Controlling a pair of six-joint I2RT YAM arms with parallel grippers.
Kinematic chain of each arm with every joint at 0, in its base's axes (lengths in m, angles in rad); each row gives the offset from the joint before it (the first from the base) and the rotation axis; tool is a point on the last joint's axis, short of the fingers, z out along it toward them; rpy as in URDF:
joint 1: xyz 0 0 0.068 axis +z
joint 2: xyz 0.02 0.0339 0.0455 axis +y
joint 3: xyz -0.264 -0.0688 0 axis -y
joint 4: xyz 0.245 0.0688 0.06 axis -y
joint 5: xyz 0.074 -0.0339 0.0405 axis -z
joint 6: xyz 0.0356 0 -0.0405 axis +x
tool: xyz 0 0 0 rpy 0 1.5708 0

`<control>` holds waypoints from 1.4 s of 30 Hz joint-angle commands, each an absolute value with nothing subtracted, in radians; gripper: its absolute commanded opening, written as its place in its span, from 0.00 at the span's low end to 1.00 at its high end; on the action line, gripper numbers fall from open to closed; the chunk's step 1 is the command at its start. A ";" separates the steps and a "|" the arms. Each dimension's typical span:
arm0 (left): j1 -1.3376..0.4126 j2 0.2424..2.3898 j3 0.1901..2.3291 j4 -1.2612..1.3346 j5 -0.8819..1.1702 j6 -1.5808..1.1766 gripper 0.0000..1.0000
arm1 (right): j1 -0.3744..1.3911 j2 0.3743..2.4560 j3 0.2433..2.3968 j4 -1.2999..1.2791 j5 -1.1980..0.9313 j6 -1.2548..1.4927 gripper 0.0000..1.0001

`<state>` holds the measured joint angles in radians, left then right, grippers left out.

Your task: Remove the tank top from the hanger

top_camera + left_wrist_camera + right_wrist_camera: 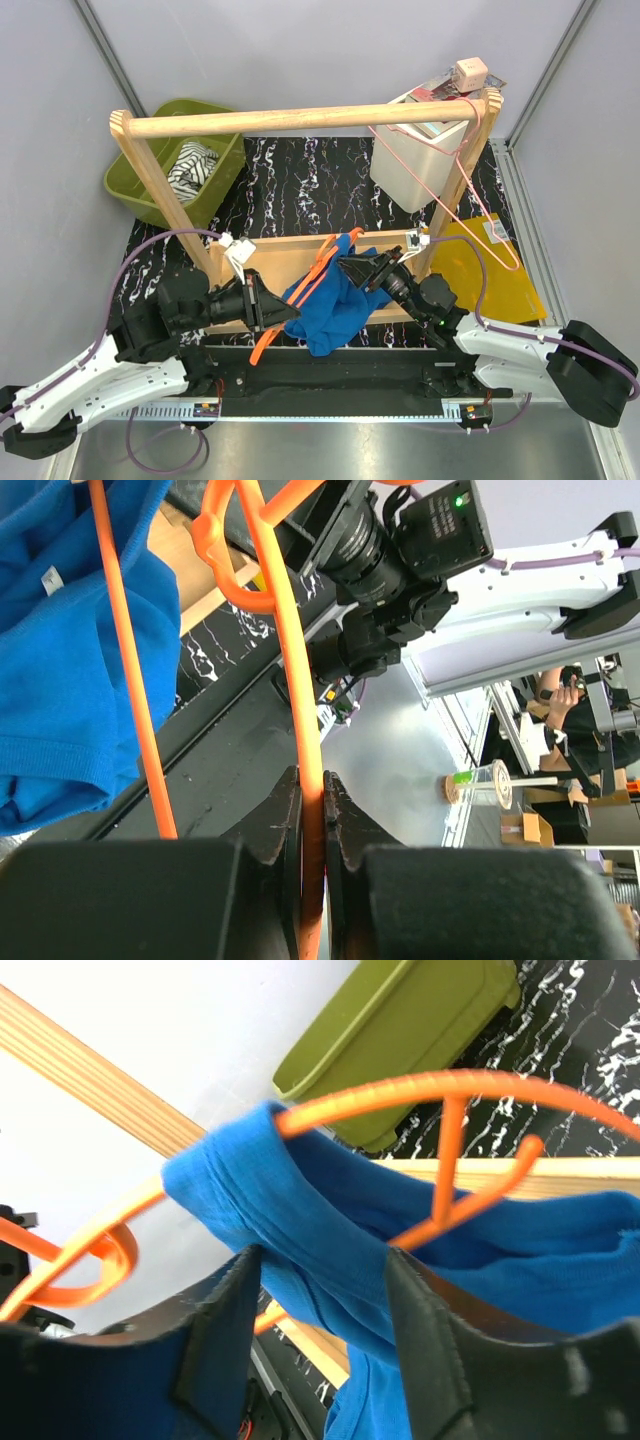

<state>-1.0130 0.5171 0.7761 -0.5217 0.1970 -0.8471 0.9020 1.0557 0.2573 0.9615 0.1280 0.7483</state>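
Hanger (316, 274) orange, mid-frame, blue tank top (335, 305) half draped on it | left gripper (312, 792) clamped tight on hanger arm | right gripper (320, 1295) closing on bunched tank top strap

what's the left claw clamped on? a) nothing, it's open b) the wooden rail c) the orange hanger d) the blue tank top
C: the left wrist view shows the left claw shut on a bar of the orange hanger, with the blue tank top hanging off to the side, outside its grip.
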 commanded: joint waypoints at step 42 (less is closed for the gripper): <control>-1.014 0.702 1.210 -0.279 0.067 -0.904 0.00 | 0.899 0.807 0.359 0.252 0.615 1.086 0.53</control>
